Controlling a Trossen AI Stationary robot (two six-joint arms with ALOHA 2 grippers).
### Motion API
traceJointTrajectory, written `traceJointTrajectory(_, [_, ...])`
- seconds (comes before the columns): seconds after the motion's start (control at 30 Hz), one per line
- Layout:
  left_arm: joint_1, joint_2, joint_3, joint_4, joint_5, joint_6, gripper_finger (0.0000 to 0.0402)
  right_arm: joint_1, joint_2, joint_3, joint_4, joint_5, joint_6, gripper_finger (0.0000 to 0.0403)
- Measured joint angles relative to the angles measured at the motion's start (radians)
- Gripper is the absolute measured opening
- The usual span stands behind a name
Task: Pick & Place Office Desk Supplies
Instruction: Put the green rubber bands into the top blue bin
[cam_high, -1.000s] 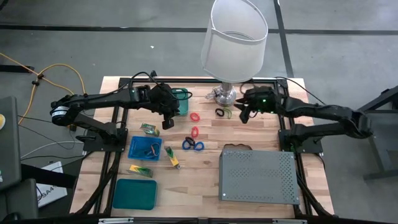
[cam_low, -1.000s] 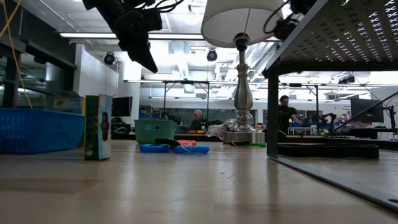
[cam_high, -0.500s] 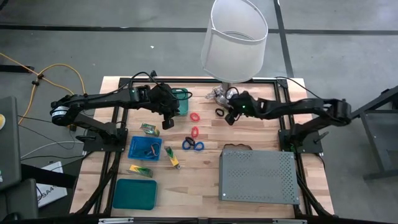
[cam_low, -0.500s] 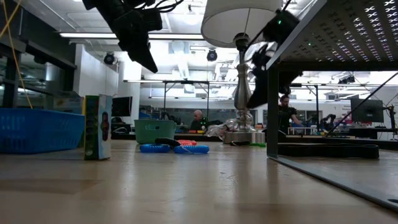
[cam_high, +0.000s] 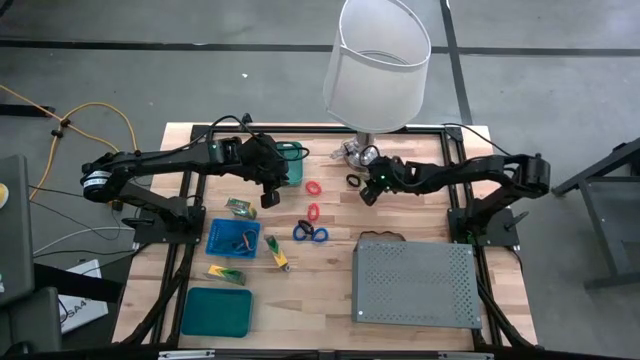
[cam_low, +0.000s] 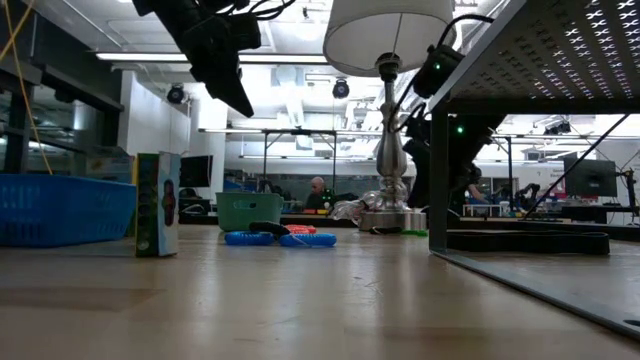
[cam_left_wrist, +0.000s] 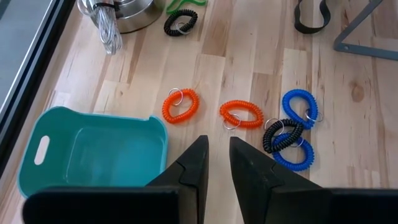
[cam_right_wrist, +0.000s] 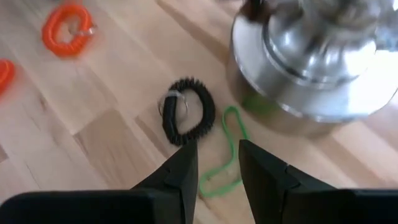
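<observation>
**A:** Two items sit right at the lamp base (cam_right_wrist: 323, 62): a black coil loop (cam_right_wrist: 186, 112) and a thin green band (cam_right_wrist: 227, 152), both flat on the wooden table (cam_high: 330, 290). The band's far end touches the base; the coil lies just beside it, clear of the chrome.

**B:** Gripper relative to them?

**A:** Right gripper (cam_right_wrist: 217, 165) hangs just above that pair, nose down. In its wrist view the coil lies just ahead of the fingertips and the green band runs into the gap between them. Fingers are parted with nothing between them. My reading: it is lined up for a pick, the band the likelier target.

**B:** Why the low slanted reach?

**A:** Probably to get in under the white shade (cam_high: 378, 60) and beside the base without knocking either.

**B:** Left side?

**A:** Left gripper (cam_left_wrist: 216, 158) waits over the teal tray (cam_left_wrist: 93, 155), fingers a narrow slot apart, holding nothing. Two orange coils (cam_left_wrist: 180, 104) and a blue-and-black cluster (cam_left_wrist: 292, 134) lie on the wood ahead of it. Likely parked to leave the right arm room.

**B:** Risk?

**A:** Band snagging on the base.
</observation>
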Motion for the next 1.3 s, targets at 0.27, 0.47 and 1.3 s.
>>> traceJointTrajectory(0.27, [0.000, 0.000, 0.000, 0.002, 0.000, 0.000, 0.0061, -0.006, 0.000, 0.045, -0.098, -0.063, 0.055, 0.0105])
traceJointTrajectory(0.47, [0.000, 0.000, 0.000, 0.017, 0.000, 0.000, 0.0061, -0.007, 0.000, 0.144, -0.256, -0.055, 0.067, 0.0105])
traceJointTrajectory(1.3, [0.000, 0.001, 0.000, 0.164, 0.000, 0.000, 0.0061, 0.001, 0.144, 0.166, -0.263, -0.036, 0.131, 0.0105])
